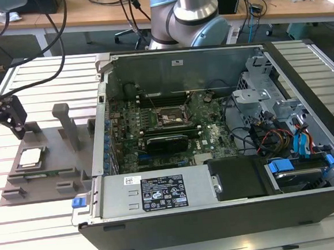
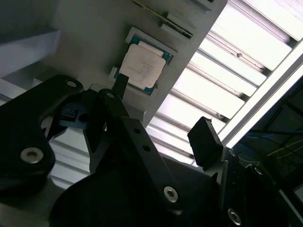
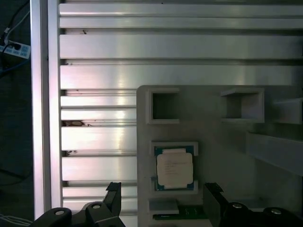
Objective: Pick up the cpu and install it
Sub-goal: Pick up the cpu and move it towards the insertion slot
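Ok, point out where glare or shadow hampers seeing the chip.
Second wrist view: the table's slats glare white and the open gripper is in dark shadow, yet the chip is evenly lit. First wrist view: mild sheen on the slats, chip plain.

Exterior high, angled down over case (image 1: 192,227) and tray (image 1: 53,146).
Both wrist views close above tray, sharing cpu (image 2: 142,68) (image 3: 174,169).

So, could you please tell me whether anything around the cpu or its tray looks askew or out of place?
Nothing stands out. The cpu lies flat and square in its recess on the grey tray, edges parallel to the recess walls. The tool hangs over the tray with jaws open, holding nothing.
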Controlling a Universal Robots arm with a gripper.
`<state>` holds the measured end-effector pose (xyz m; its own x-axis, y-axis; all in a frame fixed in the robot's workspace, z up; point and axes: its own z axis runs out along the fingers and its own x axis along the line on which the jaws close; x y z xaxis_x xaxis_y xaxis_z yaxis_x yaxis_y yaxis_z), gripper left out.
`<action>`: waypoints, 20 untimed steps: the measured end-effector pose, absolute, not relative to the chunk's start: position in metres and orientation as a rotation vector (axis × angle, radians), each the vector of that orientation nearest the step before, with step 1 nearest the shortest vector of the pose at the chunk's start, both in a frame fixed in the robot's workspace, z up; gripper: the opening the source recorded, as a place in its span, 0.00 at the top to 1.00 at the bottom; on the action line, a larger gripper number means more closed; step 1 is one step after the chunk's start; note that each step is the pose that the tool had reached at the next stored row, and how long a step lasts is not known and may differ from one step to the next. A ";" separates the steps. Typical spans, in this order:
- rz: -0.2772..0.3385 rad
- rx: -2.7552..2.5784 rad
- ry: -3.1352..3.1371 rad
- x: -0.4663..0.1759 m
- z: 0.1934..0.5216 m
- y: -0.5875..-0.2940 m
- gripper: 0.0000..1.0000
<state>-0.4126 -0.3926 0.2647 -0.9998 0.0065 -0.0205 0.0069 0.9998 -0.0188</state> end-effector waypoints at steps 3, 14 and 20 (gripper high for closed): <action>-0.029 0.010 3.121 -0.412 0.264 -0.393 0.22; -0.029 0.010 3.121 -0.411 0.258 -0.393 0.22; -0.029 0.010 3.121 -0.409 0.256 -0.393 0.22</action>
<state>-0.4095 -0.3926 0.2558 -0.9998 0.0065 -0.0206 0.0069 0.9998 -0.0187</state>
